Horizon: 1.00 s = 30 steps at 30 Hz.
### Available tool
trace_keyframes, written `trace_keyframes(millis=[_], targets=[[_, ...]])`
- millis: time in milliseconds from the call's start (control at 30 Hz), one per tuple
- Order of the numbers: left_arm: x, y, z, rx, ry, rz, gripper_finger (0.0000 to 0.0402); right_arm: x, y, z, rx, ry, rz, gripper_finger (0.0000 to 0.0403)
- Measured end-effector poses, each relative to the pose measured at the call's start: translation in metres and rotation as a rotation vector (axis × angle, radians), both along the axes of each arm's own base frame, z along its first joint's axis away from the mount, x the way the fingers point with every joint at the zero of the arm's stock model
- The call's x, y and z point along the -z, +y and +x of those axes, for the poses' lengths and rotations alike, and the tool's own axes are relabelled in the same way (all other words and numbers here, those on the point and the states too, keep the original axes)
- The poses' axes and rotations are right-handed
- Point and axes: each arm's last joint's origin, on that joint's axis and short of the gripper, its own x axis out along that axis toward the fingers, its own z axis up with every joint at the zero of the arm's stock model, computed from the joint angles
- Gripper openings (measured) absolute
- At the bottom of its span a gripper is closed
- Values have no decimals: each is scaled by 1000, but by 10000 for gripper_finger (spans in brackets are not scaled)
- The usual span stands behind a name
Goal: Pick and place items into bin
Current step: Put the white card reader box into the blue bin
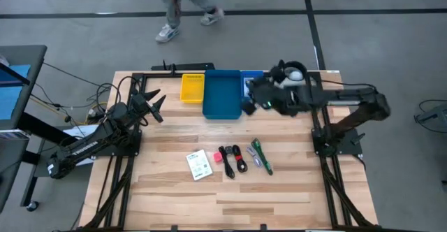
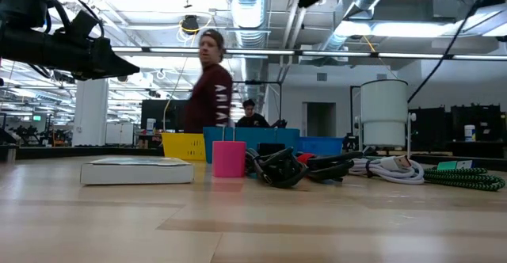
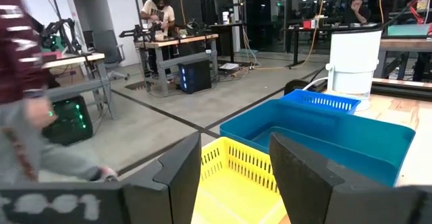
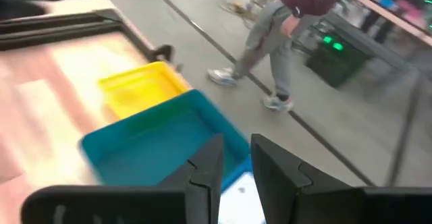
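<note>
From above, the right gripper [image 1: 246, 103] hangs at the right edge of the teal bin [image 1: 222, 93], a yellow bin [image 1: 192, 87] beyond it. The items, a white packet [image 1: 199, 165], pink cube [image 1: 217, 158], black cables [image 1: 233, 160] and a green cable [image 1: 261, 155], lie on the table [image 1: 279, 190], well apart from it. The left gripper [image 1: 155, 107] waits left of the bins. Its wrist view shows fingers [image 3: 185, 173] spread, empty. The right wrist view shows fingers [image 4: 206, 170] narrowly apart, holding nothing, above the teal bin.
</note>
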Motion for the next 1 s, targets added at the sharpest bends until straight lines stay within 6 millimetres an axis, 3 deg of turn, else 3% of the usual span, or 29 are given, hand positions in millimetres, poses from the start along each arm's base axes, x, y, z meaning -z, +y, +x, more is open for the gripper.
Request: trace_keyframes(millis=[267, 533, 700, 1000], targets=[[0, 0, 0, 0, 2, 2, 166, 82, 43, -32, -168, -158, 17, 70], [0, 0, 0, 0, 1, 2, 166, 141, 84, -59, -361, -341, 44, 70], [0, 0, 0, 0, 2, 2, 166, 157, 95, -72, -422, -373, 54, 70], [0, 0, 0, 0, 1, 1, 166, 170, 115, -87, -544, -318, 36, 70]])
